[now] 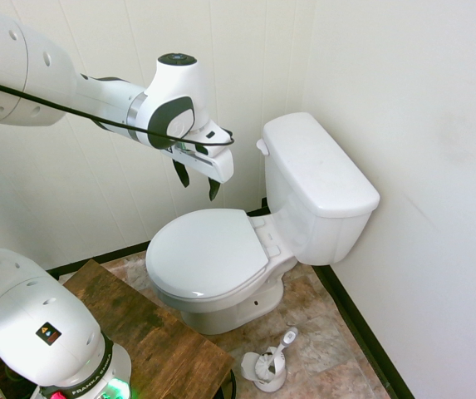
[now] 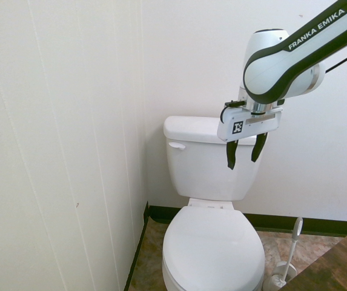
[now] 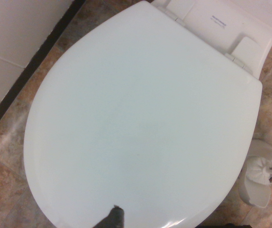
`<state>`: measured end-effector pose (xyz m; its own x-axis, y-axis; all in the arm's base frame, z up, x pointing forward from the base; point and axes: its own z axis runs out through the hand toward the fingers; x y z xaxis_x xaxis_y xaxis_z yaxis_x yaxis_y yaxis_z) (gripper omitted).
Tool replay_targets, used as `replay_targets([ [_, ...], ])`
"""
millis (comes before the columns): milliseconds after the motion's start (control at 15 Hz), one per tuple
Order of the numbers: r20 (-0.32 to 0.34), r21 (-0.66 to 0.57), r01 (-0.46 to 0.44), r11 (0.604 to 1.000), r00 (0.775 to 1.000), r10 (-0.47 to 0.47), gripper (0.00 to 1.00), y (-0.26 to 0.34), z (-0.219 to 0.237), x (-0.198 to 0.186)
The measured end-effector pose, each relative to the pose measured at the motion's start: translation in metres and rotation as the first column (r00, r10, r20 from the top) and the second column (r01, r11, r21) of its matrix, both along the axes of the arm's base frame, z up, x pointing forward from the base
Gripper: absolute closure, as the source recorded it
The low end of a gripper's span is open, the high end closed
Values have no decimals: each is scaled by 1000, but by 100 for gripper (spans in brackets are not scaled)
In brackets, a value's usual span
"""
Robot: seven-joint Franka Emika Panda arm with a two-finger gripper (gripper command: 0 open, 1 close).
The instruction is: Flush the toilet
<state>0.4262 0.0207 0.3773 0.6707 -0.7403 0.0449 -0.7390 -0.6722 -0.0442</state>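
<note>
In the first exterior view, from left to right, the wooden counter stands near the toilet; the tool hangs above the closed seat lid, its two fingers apart. The toilet sits by the wall, its tank right of the bowl, the toilet brush in its holder on the floor.

"FRANKA EMIKA" in white capitals on the black strip of the arm, running up the link, clear in the second exterior view. Same brand, part legible, on the dark band of the base. Base also carries a black square label, orange warning marks; any wording too small. Print on the toilet behind the lid, unreadable.
</note>
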Motion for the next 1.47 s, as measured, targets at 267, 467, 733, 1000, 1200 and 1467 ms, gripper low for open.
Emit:
replay_targets([
  [267,6,10,8,1000,1000,-8,0,1,2,7],
  [467,42,21,43,999,998,-44,0,11,12,37],
  [733,118,40,103,994,987,-107,0,36,19,93],
  [1000,166,49,160,986,972,-166,100,60,4,149],
  [1200,197,80,221,972,952,-232,100,59,-9,193],
  [1467,247,101,302,948,915,-318,100,50,-23,243],
])
